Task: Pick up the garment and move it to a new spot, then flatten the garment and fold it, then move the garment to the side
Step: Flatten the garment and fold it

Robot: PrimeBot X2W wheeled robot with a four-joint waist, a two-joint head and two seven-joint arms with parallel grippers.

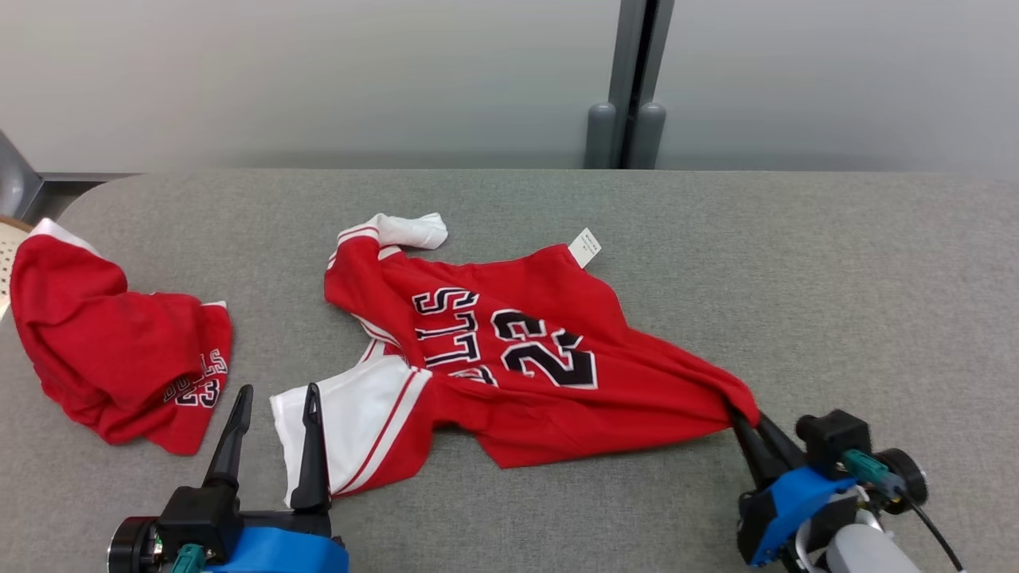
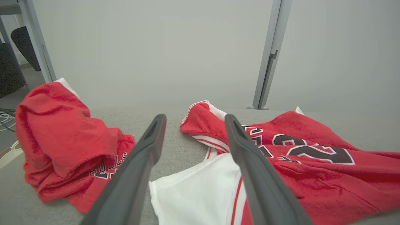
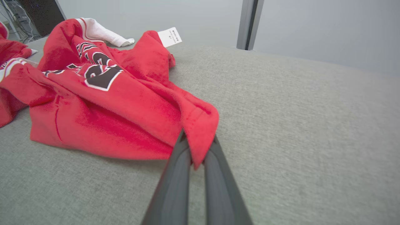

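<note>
On the grey padded table [image 1: 796, 263], the red Bulls jersey [image 1: 509, 350] lies rumpled at mid-table, print up. My right gripper [image 1: 747, 415] is pinched tight on its hem corner. My left gripper [image 1: 279, 388] stands wide open with one finger over the white sleeve [image 1: 350, 422]; whether it touches, I can't tell. My worry is that the bite holds just a fold of the edge, so a quick lift may pull it free. Dragging from one corner would also bunch the cloth, and the sleeve could snag my left finger or brush the second red garment [image 1: 119, 350] nearby.
</note>
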